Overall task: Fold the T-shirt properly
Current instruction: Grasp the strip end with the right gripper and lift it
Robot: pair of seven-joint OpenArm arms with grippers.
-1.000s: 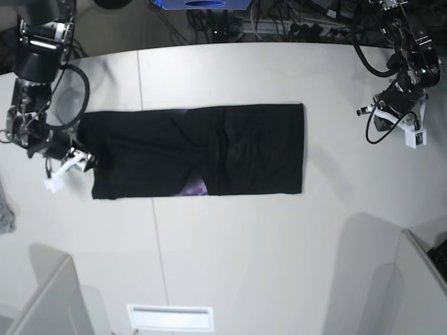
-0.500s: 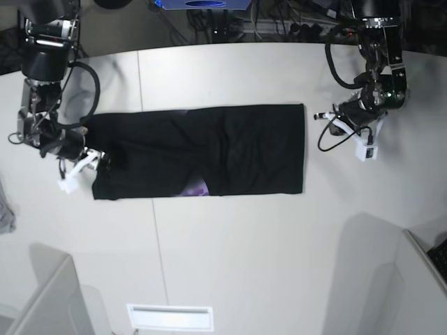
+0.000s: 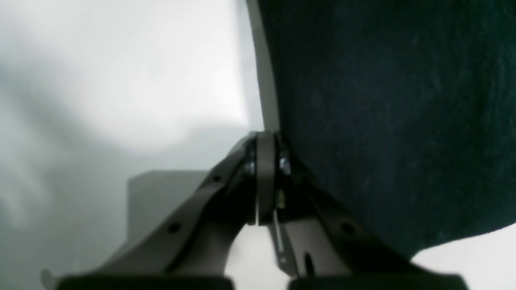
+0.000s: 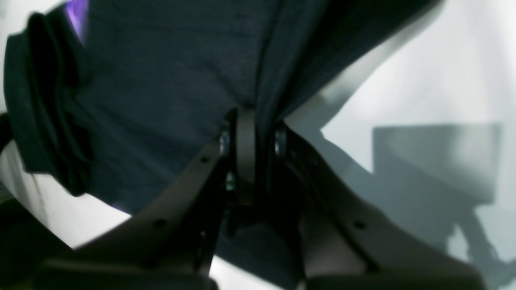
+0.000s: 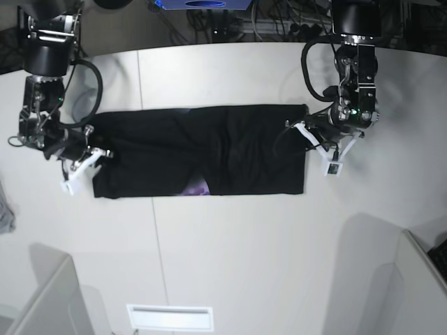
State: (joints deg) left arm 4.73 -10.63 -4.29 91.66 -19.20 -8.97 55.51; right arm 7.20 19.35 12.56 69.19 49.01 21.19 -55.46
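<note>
The black T-shirt [image 5: 230, 150] lies flat on the white table [image 5: 244, 258] as a long folded band, with a bit of purple print [image 5: 194, 187] showing at its front edge. My left gripper [image 5: 305, 134] is at the band's right end. In the left wrist view it [image 3: 267, 135] is shut, its tips against the shirt's edge [image 3: 383, 100], with no cloth seen between them. My right gripper [image 5: 98, 155] is at the left end. In the right wrist view it [image 4: 252, 110] is shut on a raised fold of the shirt [image 4: 161, 80].
A grey cloth scrap [image 5: 5, 213] lies at the far left edge. A white slotted plate [image 5: 170, 317] sits at the front. Grey panels stand at the front left [image 5: 42, 300] and front right [image 5: 412, 286]. Cables [image 5: 279, 21] run along the back.
My left arm has swung in from the far right to the shirt's right edge. My right gripper has moved a little right onto the shirt's left end. The shirt itself has barely shifted.
</note>
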